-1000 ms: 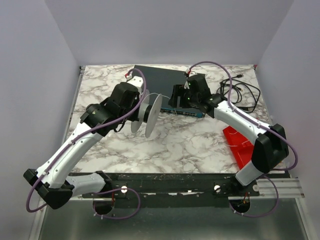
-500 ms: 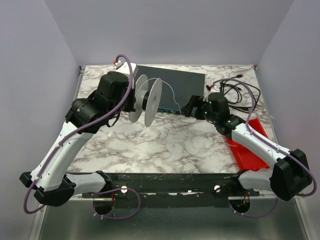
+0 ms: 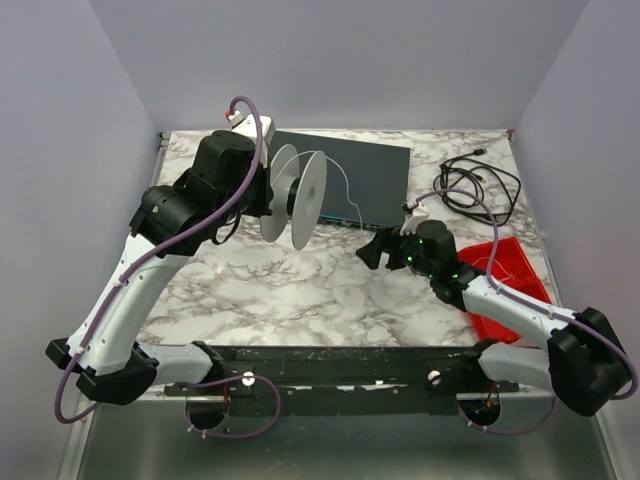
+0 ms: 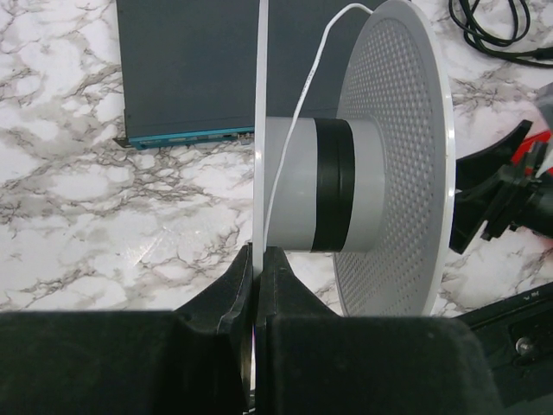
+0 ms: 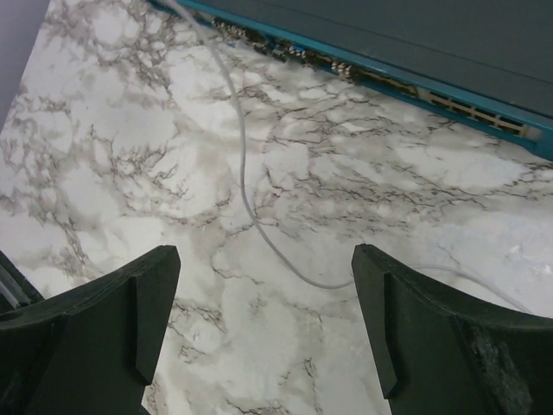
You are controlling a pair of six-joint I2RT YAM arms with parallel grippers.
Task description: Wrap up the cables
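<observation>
The marble table [image 3: 300, 290] spreads under both grippers. A dark grey box with a teal front edge [image 3: 370, 175] lies flat on it, beyond the left gripper [image 4: 257, 255] and just ahead of the right gripper [image 5: 263, 259]. The spool [image 4: 320, 186], with two white discs on a grey hub banded in black, hangs off the table with its axle level. The left gripper's fingers are pressed together on the rim of the disc nearest them, so the hub and the perforated far disc stand out to that gripper's right. A red tray [image 3: 505, 270] sits behind the right gripper, beside its forearm. The right gripper hovers low over the marble with its fingers [image 5: 130, 303] spread wide and nothing between them. A tangle of black cords [image 3: 480, 185] lies well beyond the right gripper, off to its right. The white wire [image 5: 243, 186] leaves the hub just above the left gripper's fingertips, arcs up over the spool toward the box, and also runs loose on the marble below the right gripper, curving from the box's front edge across the gap between its fingers without touching either
</observation>
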